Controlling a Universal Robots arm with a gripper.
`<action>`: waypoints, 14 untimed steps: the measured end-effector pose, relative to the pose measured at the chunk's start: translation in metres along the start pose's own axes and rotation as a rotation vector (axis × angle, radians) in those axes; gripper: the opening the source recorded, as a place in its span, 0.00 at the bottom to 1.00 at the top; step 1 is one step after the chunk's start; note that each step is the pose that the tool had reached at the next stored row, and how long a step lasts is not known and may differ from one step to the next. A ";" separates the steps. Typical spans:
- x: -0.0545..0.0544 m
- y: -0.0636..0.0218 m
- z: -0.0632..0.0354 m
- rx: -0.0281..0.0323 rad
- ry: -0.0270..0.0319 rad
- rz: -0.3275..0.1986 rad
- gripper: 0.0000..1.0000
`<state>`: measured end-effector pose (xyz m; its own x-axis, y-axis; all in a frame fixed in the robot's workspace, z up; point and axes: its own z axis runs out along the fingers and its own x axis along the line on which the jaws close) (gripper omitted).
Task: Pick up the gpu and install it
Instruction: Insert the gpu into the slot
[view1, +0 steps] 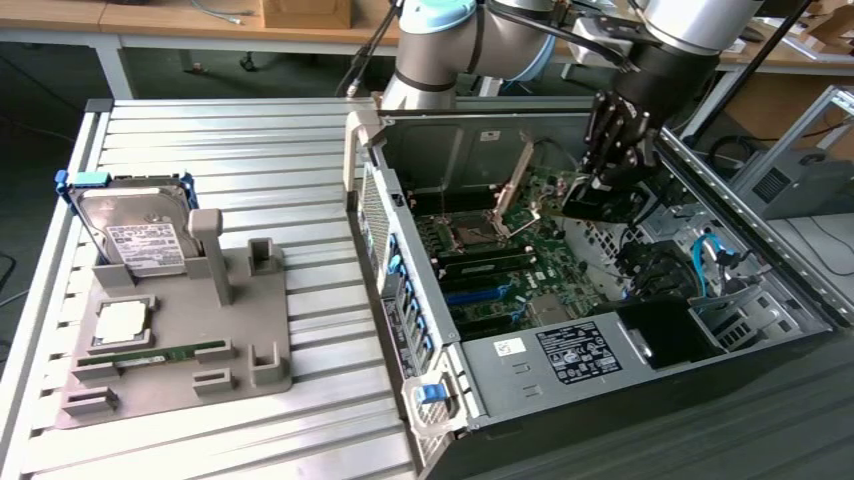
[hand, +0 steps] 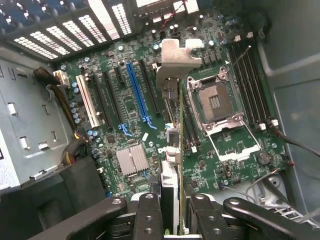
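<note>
Silver metal marked the far end of the gpu (hand: 171, 137) in the wrist view, where its bracket stood out over the green board (hand: 131, 116). I saw the card only edge-on, as a thin line, so both of its flat faces were hidden. My pincer (hand: 175, 216) was pinching the gpu, one dark finger (hand: 149, 215) on each side of its near end; the very tips were in view at the bottom of the frame. The card ran between the blue slot (hand: 137, 92) and the open socket (hand: 215, 102). I could not tell whether its lower edge touched the board or hung above it.

In the exterior view my pincer (view1: 603, 182) reached down into the open case (view1: 447, 400), toward the exterior view's right. The gpu (view1: 587, 205) showed below the fingers as a dark block that was hard to separate from the shadowed parts behind it. My arm was cut off at the upper edge.

On the slatted table (view1: 240, 140), well apart from the case at the exterior view's left, a grey holder (view1: 260, 330) carried an upright drive (view1: 134, 235) and a flat memory stick (view1: 160, 354).
</note>
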<state>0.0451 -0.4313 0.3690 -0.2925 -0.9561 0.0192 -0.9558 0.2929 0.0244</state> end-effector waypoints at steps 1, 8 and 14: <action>0.000 0.0000 0.0000 0.0001 0.0002 -0.007 0.27; 0.000 0.0000 0.0003 0.0013 0.0016 -0.065 0.27; 0.000 0.0000 0.0005 0.0022 0.0028 -0.117 0.27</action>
<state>0.0451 -0.4313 0.3685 -0.1791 -0.9836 0.0191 -0.9835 0.1795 0.0244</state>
